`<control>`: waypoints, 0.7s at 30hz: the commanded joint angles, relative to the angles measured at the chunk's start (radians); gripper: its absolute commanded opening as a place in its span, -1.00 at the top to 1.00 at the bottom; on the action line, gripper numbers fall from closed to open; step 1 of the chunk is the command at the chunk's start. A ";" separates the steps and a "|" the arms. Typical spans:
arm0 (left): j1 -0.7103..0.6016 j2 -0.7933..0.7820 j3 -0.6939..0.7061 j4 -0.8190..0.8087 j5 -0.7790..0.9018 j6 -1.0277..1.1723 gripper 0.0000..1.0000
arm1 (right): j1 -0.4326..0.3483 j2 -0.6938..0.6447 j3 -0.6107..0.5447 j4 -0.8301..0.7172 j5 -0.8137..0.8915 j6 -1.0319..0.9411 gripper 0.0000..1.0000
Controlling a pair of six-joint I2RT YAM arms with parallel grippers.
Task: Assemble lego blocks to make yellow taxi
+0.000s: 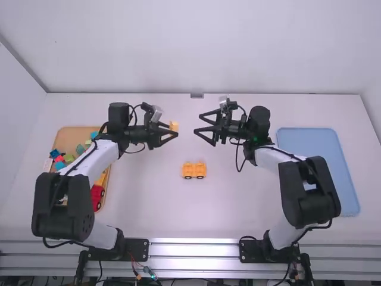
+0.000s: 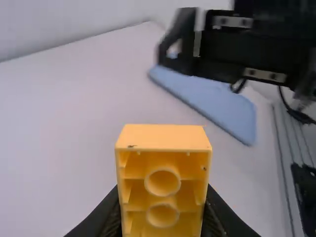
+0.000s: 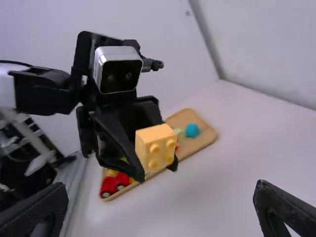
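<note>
Hovering over the table (image 1: 143, 202), left arm (image 1: 100, 159) faces right arm (image 1: 274, 158).
Left pincer (image 1: 174, 129) clamps a yellow block (image 1: 174, 125); right pincer (image 1: 197, 123) gapes wide; a yellow wheeled piece (image 1: 194, 170) rests on the table.

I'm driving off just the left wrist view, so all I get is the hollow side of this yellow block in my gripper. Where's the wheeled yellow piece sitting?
Observer: The high view has the wheeled yellow piece on the table between the two arms, closer to their bases than either gripper is.
Operator: Okay, and which way do the studs on my block point?
Observer: The right wrist view shows the yellow block with its studs toward that camera, so they face the right arm's side rather than straight down.
Operator: Is the right gripper holding anything?
Observer: No, the high view shows the right gripper empty, its fingers spread apart.
</note>
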 commanded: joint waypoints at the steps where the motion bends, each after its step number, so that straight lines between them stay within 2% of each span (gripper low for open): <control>1: -0.048 -0.019 -0.038 0.074 0.093 -0.022 0.88 | 0.018 0.012 0.021 0.004 -0.091 0.058 -0.98; 7: -0.098 -0.019 -0.074 0.244 0.093 -0.135 0.85 | 0.034 0.012 0.021 0.011 -0.131 0.054 -1.00; 10: -0.106 -0.019 -0.084 0.303 0.093 -0.193 0.84 | 0.052 0.012 0.021 0.011 -0.132 0.053 -0.94; 16: -0.106 -0.019 -0.086 0.305 0.151 -0.200 0.85 | 0.082 0.012 0.022 0.033 -0.132 0.023 -0.62; 18: -0.109 -0.019 -0.086 0.304 0.153 -0.200 0.85 | 0.088 0.012 0.022 0.045 -0.132 0.028 -0.57; 21: -0.103 -0.019 -0.096 0.309 0.153 -0.199 0.85 | 0.091 0.012 0.022 0.067 -0.131 0.027 -0.37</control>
